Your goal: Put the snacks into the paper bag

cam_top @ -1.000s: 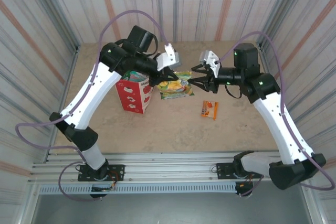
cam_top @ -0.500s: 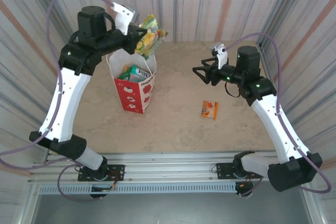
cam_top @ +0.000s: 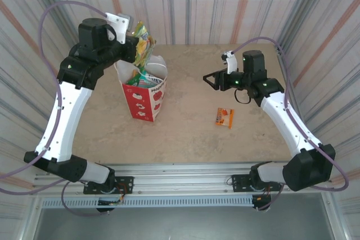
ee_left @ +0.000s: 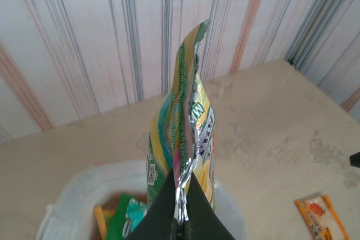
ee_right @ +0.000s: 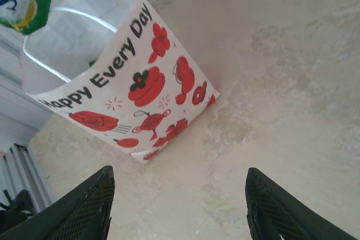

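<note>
The left pincer [ee_left: 179, 221] is clenched on the crimped seam of a green-yellow glossy snack packet [ee_left: 185, 133], which stands on edge, rising straight up from the fingertips in the wrist view. A second ago this packet was held up in the air beside the bag, between both raised pincers. Now it hangs over the open white mouth of the small red-and-white paper gift bag [cam_top: 145, 98], so it looks ready to be lowered and dropped in. Other green and teal packets [cam_top: 139, 77] already sit inside the bag.

The right pincer [cam_top: 209, 78] has drawn back from the middle of the bench; it is spread wide and holds nothing. Its wrist view looks towards the bag's printed side.

On the beige bench [cam_top: 185, 133] one small orange sachet [cam_top: 225, 117] lies flat, well apart from the bag, and I judge it the last snack to collect.
</note>
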Available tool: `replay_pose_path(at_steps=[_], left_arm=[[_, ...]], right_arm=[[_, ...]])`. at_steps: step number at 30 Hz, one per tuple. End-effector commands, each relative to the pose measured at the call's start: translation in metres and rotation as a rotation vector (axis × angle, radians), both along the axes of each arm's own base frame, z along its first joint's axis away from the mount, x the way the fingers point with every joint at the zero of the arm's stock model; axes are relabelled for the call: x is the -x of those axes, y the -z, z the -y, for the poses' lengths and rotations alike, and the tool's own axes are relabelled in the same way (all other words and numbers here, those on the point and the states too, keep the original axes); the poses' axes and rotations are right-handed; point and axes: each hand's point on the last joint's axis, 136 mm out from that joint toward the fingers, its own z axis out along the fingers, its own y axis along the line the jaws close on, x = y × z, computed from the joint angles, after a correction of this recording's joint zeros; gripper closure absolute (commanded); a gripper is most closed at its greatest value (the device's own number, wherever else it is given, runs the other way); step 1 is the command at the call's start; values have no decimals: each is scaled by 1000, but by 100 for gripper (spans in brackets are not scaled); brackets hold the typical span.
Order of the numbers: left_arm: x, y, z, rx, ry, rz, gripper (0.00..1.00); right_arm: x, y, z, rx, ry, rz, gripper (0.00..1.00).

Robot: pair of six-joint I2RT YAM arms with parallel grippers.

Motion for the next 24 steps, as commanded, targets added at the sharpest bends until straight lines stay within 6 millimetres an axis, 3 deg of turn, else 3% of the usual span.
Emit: replay_pose_path(at_steps=[1,8,12,15,19,24], left_arm=[[11,-20,-18,34,-59,55,100],[23,-83,-14,154,10,240,100],[18,-96,-25,150,-55,272,100],[12,-82,-34,117,-114,228,100],[8,-50,-37,77,-139,128,100],[0,3,-22,57,-83,-60,100]], right_arm=[[2,12,-4,-4,12,-82,38],[-2,16,-11,-8,8,-114,38],[-5,20,-12,0,19,-135,38],[-6,25,-10,17,38,-163,38],[-6,34,-8,29,54,-204,38],[-8,38,-11,18,58,-249,38]])
